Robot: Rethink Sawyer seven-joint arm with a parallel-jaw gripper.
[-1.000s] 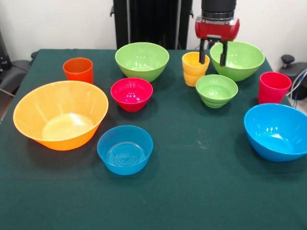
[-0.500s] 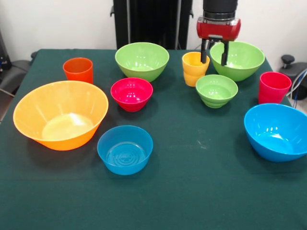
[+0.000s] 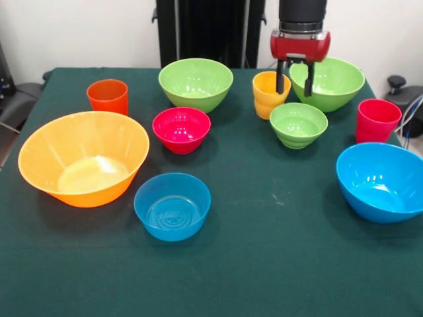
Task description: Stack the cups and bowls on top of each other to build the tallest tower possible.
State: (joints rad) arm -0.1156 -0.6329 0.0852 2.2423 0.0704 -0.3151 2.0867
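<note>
While gripper hangs spread beside yellow cup — big green bowl behind.

Lighting: bright, even, from above | shadows: soft, short | glare: specks on bowl interiors | focus: sharp throughout

Looks like a robot lab: green-clothed table, bare white wall, black pedestal, loose cables.
</note>
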